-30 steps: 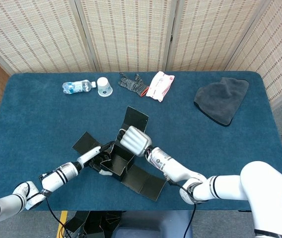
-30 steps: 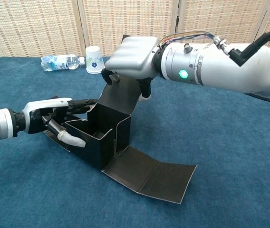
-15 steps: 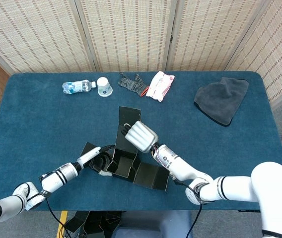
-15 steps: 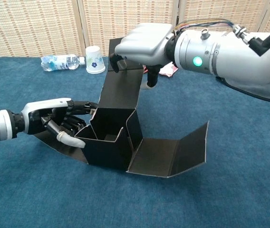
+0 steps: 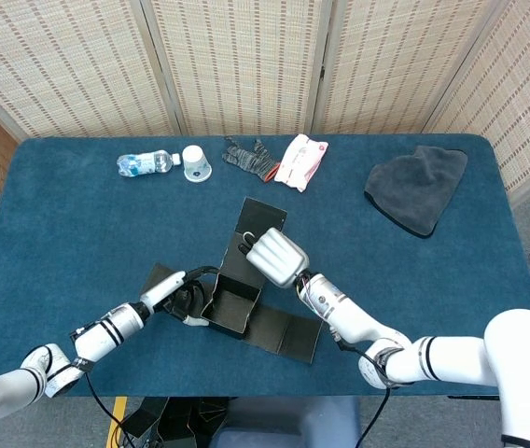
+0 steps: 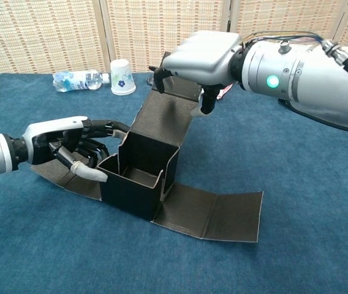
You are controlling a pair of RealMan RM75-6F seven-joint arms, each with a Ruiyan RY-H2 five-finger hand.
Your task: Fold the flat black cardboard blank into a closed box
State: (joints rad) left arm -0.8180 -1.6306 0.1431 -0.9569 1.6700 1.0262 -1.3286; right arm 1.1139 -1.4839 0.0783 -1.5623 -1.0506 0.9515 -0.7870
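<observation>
The black cardboard box [image 6: 138, 179] stands half folded on the blue table [image 6: 296, 202], open at the top, also seen in the head view [image 5: 232, 303]. Its tall back flap [image 6: 169, 110] leans up and away. My right hand [image 6: 201, 60] grips the top edge of that flap, showing in the head view too [image 5: 277, 257]. My left hand [image 6: 70, 149] holds the box's left wall, fingers reaching its upper edge and thumb low on the outside. A creased front flap [image 6: 214, 211] lies flat to the right of the box.
Along the far edge lie a water bottle [image 5: 144, 163], a paper cup [image 5: 196, 163], a black glove [image 5: 251, 157] and a white-and-red packet [image 5: 300, 161]. A grey cloth [image 5: 419, 187] sits at the far right.
My right hand moved right and slightly back, tilting the tall flap away. The front flap, half raised a moment ago, now lies flat. The box turned a little; my left hand stayed on it.
</observation>
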